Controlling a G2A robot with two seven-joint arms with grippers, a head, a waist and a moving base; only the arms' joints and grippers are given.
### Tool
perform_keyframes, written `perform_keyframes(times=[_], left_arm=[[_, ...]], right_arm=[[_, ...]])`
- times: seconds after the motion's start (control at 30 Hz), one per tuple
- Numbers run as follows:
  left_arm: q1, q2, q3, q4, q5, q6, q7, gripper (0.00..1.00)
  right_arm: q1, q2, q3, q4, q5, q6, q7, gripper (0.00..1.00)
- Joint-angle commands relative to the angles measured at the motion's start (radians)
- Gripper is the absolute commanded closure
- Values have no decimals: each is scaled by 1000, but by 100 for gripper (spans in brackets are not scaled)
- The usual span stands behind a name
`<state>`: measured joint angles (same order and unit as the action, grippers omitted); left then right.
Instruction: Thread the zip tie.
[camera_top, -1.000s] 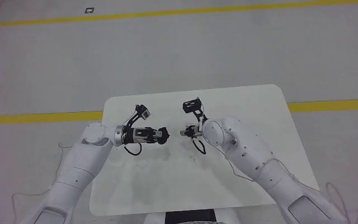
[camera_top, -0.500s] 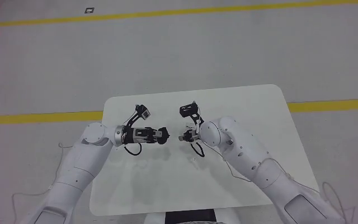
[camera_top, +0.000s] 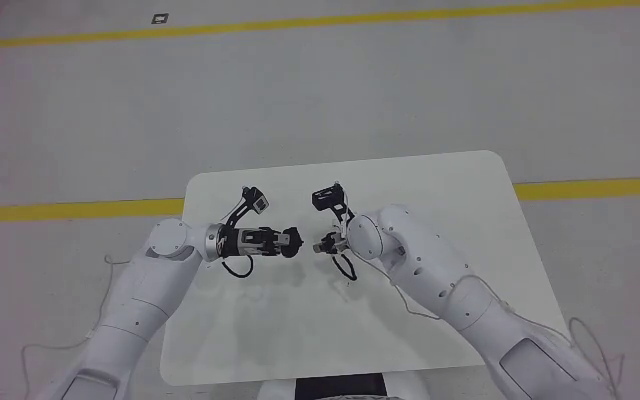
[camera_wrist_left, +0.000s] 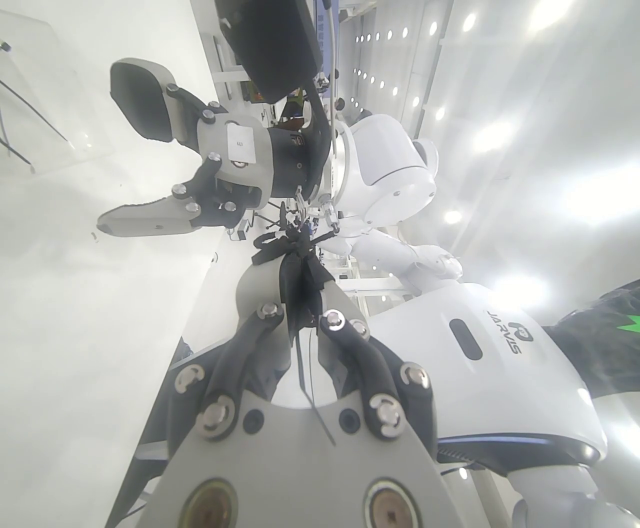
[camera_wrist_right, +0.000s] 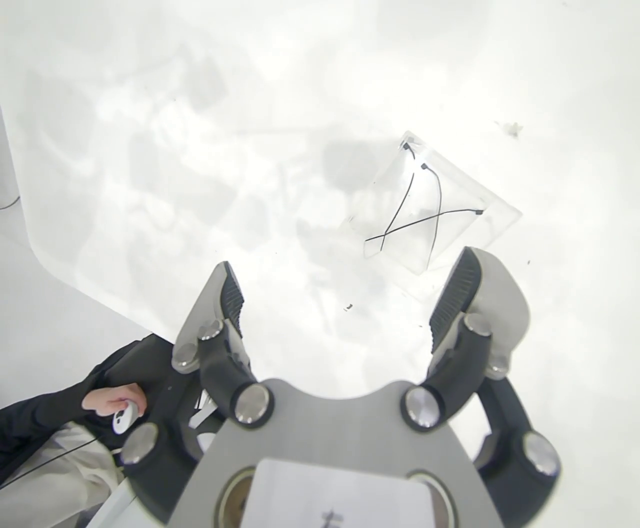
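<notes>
Zip tie (camera_wrist_left: 299, 360) clamped in clenched left gripper (camera_top: 290, 241) above table (camera_top: 450, 200) centre. Just right of it, right gripper (camera_top: 322, 244) splayed, empty. Risk: closing off-line on thin, floppy tail, bending it aside or tugging it loose.

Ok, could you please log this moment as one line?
left gripper: shut on thin black plastic zip tie | right gripper: open, empty | clear plastic tray: spare black ties inside

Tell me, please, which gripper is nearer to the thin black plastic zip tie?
Left. The left gripper is shut on the thin black plastic zip tie, whose strap trails back toward the wrist. The right gripper is open, pointing mostly down beside it across a gap, not touching.
</notes>
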<state>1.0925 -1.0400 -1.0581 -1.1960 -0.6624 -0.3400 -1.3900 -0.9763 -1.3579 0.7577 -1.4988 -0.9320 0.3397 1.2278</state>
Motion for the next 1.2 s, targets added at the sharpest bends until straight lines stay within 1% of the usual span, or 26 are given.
perform_keyframes(times=[0.0,0.2,0.23,0.27,0.3,0.33,0.4,0.5,0.63,0.8,0.9,1.17], left_arm=[[0,0,0,0,0,0,0,100],[0,0,0,0,0,0,0,100],[0,0,0,0,0,0,0,100],[0,0,0,0,0,0,0,100],[0,0,0,0,0,0,0,100],[0,0,0,0,0,0,0,100],[0,0,0,0,0,0,0,100],[0,0,0,0,0,0,0,100],[0,0,0,0,0,0,0,100],[0,0,0,0,0,0,0,100],[0,0,0,0,0,0,0,100],[0,0,0,0,0,0,0,100]], right_arm=[[-9,0,1,9,-6,-3,-28,0],[3,-14,-3,34,-4,0,-22,0],[5,-17,-2,40,-6,0,-22,18],[6,-20,0,46,-10,0,-21,40],[6,-24,4,53,-15,0,-21,52],[5,-28,9,58,-22,0,-20,56],[0,-36,21,68,-48,0,-18,60],[-12,-49,40,70,-90,0,-9,70],[-31,-70,67,74,-153,0,2,74],[-49,-99,96,85,-203,0,10,78],[-58,-115,112,93,-231,0,14,82],[-62,-160,133,148,-285,0,15,82]])
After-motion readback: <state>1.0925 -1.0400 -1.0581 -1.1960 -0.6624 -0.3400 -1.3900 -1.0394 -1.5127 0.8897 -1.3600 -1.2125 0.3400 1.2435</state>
